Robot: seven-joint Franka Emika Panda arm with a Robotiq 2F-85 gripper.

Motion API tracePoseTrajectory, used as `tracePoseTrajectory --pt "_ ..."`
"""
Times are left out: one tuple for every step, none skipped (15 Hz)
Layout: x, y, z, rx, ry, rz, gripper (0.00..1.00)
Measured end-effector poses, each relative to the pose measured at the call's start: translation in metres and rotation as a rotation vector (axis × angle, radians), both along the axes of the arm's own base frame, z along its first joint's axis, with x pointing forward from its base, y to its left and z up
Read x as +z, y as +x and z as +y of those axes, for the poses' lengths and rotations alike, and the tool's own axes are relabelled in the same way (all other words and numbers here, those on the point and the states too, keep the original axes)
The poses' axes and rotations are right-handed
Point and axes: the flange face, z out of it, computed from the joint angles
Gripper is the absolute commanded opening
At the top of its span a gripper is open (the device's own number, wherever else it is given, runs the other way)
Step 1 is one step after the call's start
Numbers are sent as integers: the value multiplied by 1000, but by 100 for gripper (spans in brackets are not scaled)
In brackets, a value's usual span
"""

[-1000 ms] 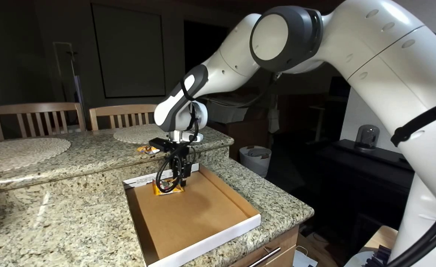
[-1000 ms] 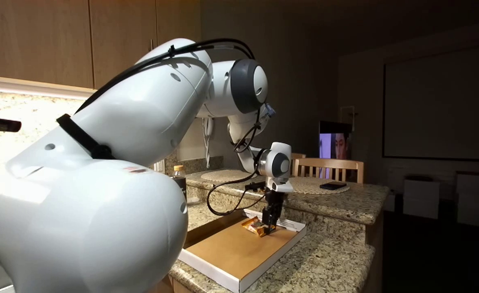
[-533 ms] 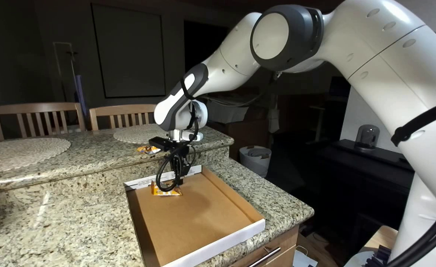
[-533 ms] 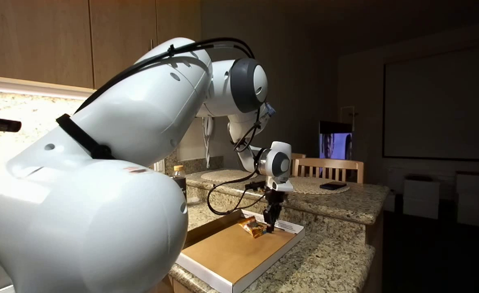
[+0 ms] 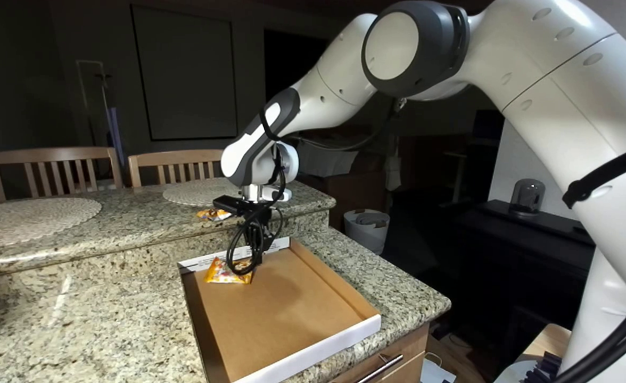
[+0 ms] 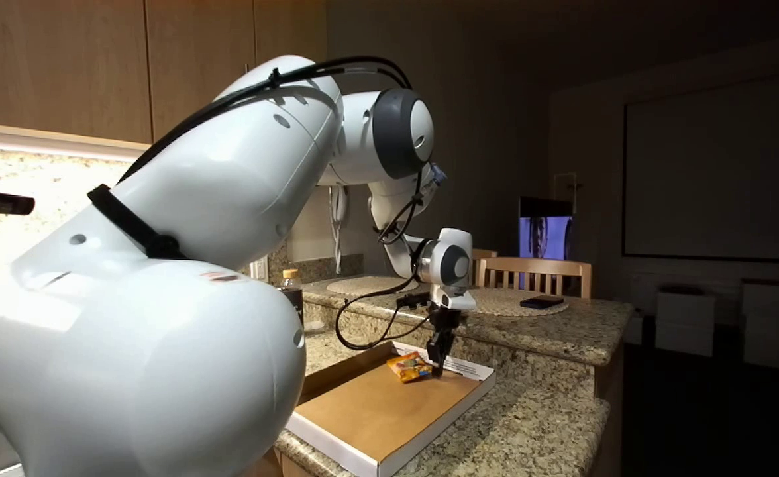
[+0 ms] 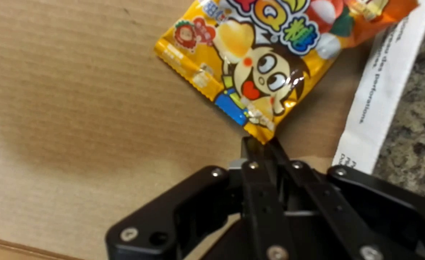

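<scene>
An orange candy packet with a cartoon face lies in a shallow cardboard box, near the white end wall. My gripper points down from above, its jaws nearly together. One corner of the packet sits between the fingertips and looks pinched; the corner partly hides them. In an exterior view the packet is to one side of the gripper, touching it. In the view where cables cover most of the gripper, the packet shows partly raised and slanting.
Another orange packet rests on the raised counter ledge. Woven placemats and a dark phone lie up there too. A bottle stands behind the arm. The box's white wall runs near the counter edge.
The jaws have closed in on the packet's corner. The packet has shifted and turned within the box. The box slid slightly early on, and the arm has risen a little.
</scene>
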Motion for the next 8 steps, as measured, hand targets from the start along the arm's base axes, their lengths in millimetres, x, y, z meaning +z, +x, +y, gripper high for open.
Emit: tracePoseTrajectory --pt "3 -1 2 14 3 -2 49" --pt "6 -3 3 29 7 -5 55" --pt "10 -5 5 41 10 -7 61" --pt "13 -6 6 53 13 -10 68" --pt "16 -8 7 62 15 -13 74" --pt "19 -9 9 70 18 -15 81" --pt "20 -10 10 78 20 -16 87" --pt "20 -10 12 85 22 -16 94"
